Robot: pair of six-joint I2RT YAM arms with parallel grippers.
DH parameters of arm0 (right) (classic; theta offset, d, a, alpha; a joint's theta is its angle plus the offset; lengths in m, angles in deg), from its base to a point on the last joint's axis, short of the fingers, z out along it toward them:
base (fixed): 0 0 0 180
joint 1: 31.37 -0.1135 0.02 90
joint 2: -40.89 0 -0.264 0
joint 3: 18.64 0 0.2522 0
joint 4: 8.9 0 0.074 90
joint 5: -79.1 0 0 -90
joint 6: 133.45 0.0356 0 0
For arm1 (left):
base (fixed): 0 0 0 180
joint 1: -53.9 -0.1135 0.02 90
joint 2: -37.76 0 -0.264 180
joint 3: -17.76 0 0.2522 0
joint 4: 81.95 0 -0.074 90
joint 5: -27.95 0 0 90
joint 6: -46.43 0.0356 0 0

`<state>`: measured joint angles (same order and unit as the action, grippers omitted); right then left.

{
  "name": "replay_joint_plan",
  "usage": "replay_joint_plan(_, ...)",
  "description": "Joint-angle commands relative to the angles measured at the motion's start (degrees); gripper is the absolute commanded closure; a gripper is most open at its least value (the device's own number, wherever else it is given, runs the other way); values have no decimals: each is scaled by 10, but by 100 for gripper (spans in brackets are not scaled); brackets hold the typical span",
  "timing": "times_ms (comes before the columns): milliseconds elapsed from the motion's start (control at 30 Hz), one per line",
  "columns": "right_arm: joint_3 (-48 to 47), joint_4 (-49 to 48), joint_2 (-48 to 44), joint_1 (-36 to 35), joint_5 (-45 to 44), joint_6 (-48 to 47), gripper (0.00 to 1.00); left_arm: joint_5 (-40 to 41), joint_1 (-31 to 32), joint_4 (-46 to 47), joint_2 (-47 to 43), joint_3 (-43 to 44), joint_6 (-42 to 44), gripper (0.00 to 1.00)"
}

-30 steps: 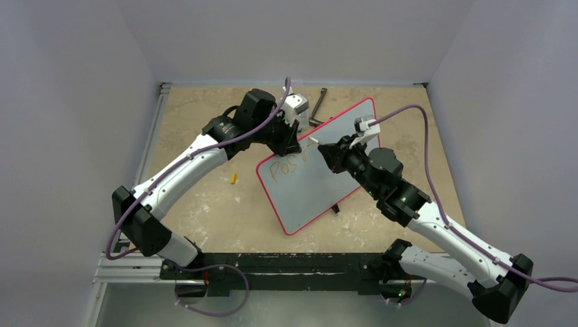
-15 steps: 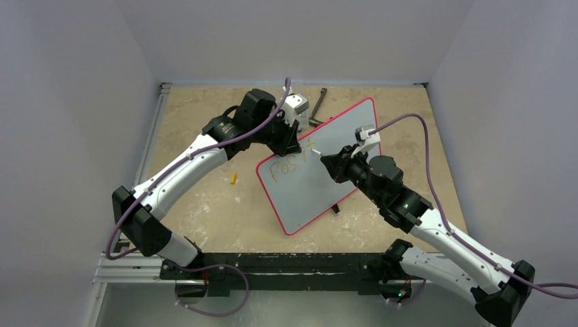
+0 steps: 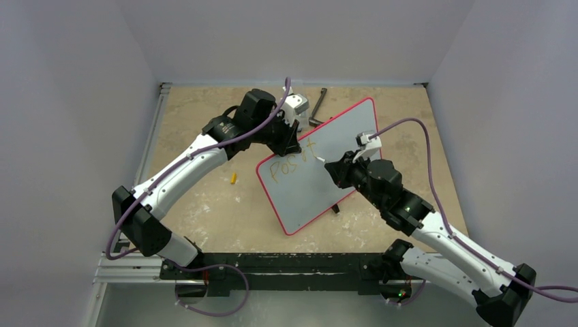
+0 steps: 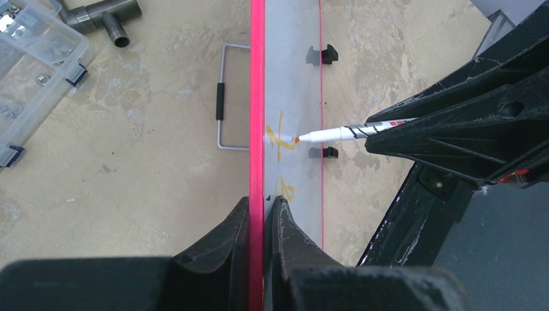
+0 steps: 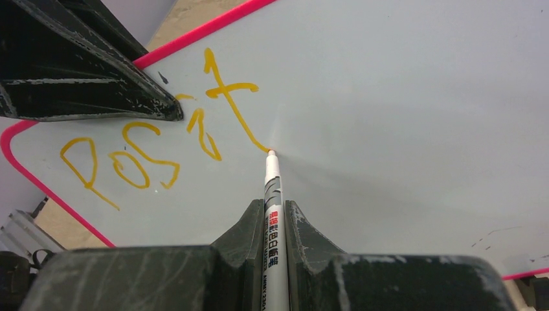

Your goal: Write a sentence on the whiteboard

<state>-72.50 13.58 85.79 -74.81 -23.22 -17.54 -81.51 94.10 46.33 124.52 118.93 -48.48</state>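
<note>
Your left gripper [image 3: 294,139] [image 4: 261,201] is clamped on the thin red-pink frame of the large glossy whiteboard [image 3: 320,184] [image 4: 291,78] [image 5: 388,97], one finger on each face. It grips the long edge just above the "i" of the writing. The board stands steeply tilted over the mottled beige table [image 3: 204,204], and from the left wrist you see it almost edge-on. Its two small black feet [image 4: 329,54] sit on the opposite long edge, down toward the table.

Your right gripper [image 3: 330,163] [image 5: 275,204] is closed around a slim white marker [image 3: 319,159] [image 4: 336,134] [image 5: 273,188]. The marker's tip touches the board at the bottom of the last stroke. The left fingertip lies just beside the "i", so that side of the writing is tight. Past the tip, a broad white surface runs to the frame, with a few faint dark scuffs near the board's lower corner.

The orange-yellow handwritten lettering [image 3: 290,163] [image 4: 281,139] [image 5: 233,87] reads "Posit" in one line along the clamped edge. Red and black print runs along the marker barrel, too small for me to read with certainty.

Beyond the clamped edge of the board you have a clear plastic compartment box [image 4: 32,58], a grey pipe fitting [image 4: 103,13] and a wire handle with a black grip [image 4: 223,123] lying just beside the frame. A small yellow piece [image 3: 232,179] lies on the table left of the board's near corner.
</note>
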Motion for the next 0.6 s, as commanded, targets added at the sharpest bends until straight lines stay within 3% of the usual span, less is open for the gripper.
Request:
replay_joint_plan(0, -17, 17, 10, 2, -46, -2, 100, 23, 14, -54, -1, -10, 55, 100)
replay_joint_plan(333, -85, 9, 49, 2, -66, -40, 100, 24, 15, -54, -4, -11, 57, 100)
replay_joint_plan(567, -103, 22, 20, 2, -57, -30, 100, 27, 15, -54, -5, -12, 56, 100)
